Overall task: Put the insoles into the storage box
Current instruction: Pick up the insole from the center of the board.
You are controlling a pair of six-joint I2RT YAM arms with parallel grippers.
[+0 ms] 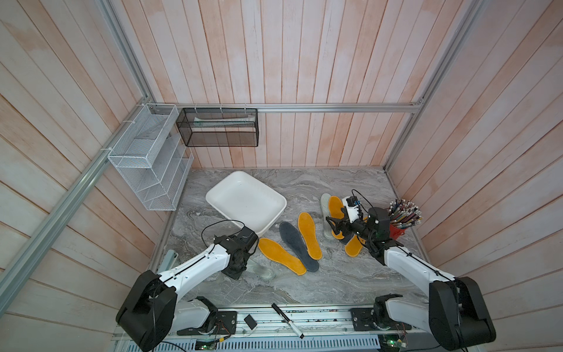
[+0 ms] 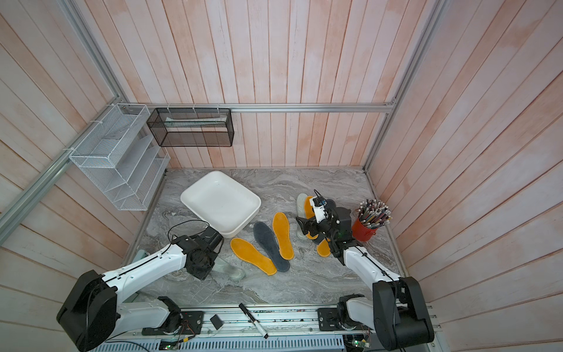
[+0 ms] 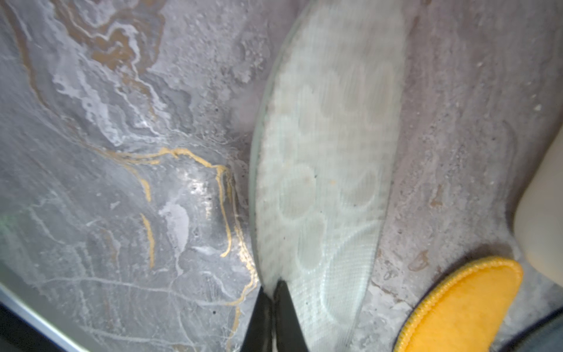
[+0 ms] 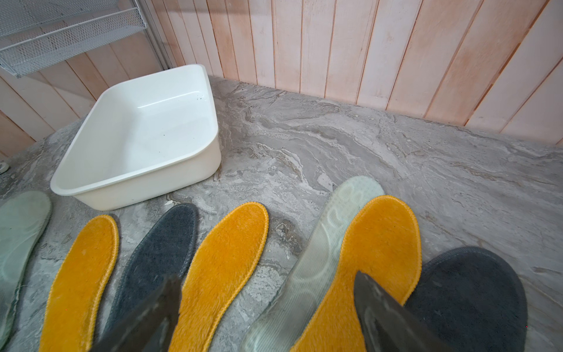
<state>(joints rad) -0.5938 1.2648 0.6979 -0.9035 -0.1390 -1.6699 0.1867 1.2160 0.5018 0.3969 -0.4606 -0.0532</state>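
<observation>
Left arm: low, reaching forward, wrist pitched down toward tabletop (image 1: 335, 280). Left gripper (image 3: 274, 292): jaws together, pinching end of pale insole (image 3: 323, 152) at front left of table.
Right arm: extended forward, wrist turned left. Right gripper (image 1: 333, 227): jaws wide apart, holding nothing, above orange insole (image 4: 380, 243).
Storage box (image 1: 246, 201): rear left of tabletop. Dark grey insole (image 1: 297, 248): flat between arms, outside box, orange insoles on either side.
</observation>
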